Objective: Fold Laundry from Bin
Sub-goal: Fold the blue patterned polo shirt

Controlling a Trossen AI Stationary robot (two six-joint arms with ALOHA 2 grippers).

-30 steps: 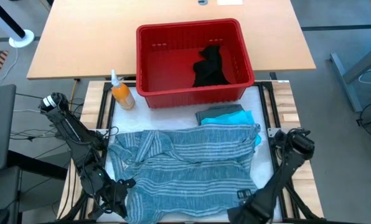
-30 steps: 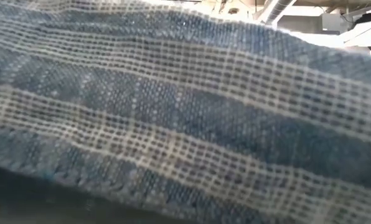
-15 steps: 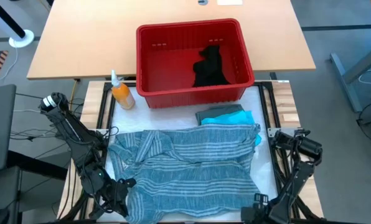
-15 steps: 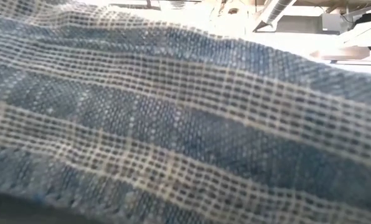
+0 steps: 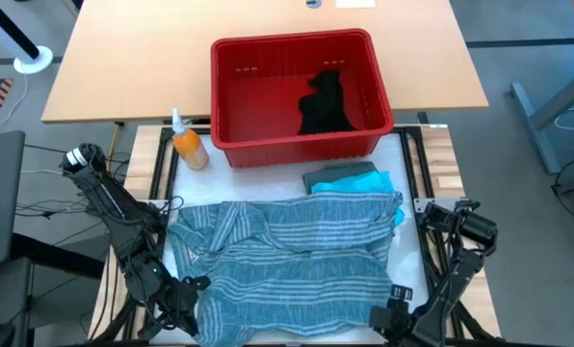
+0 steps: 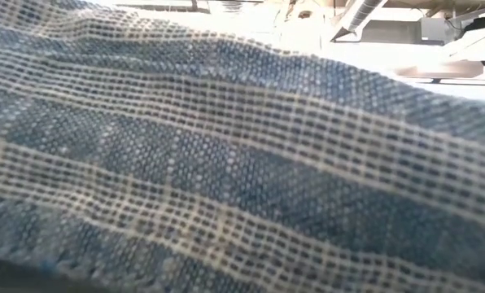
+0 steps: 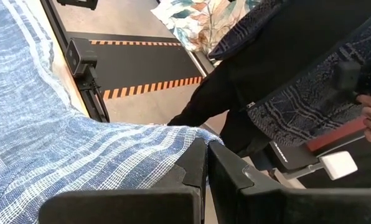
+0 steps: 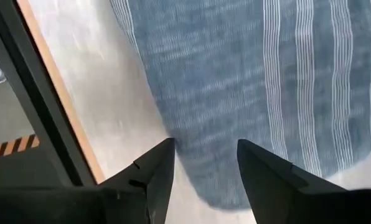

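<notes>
Over the last second the right gripper (image 5: 388, 316) has swung from the shirt's lower right corner out toward the bottom edge of the high view and now sits back just beside that corner; the shirt (image 5: 292, 270) itself has barely shifted.

The shirt, blue-grey and striped, lies spread across the lower middle of the high view, rumpled at its left shoulder, and it fills most of the low view. The red bin (image 5: 297, 92) stands at upper centre with the black garment (image 5: 324, 104) heaped in its right half. Between bin and shirt, right of centre, a grey-green piece (image 5: 340, 176) and a turquoise piece (image 5: 378, 185) lie stacked, the shirt's top edge overlapping them.

The left gripper (image 5: 183, 294), at the lower left, is clenched on the shirt's hem; its wrist view shows cloth pinched between the closed fingers (image 7: 195, 168). The right gripper is released, fingers (image 8: 151, 171) apart, hovering over the hem with nothing between them.

The risk as I judge it: with only one corner held, a pull would drag the shirt askew, and could tug the stacked pieces with it. A spray bottle (image 5: 186, 143) stands left of the bin, near the shirt's upper left. A person sits beyond the table edge in the left wrist view.
</notes>
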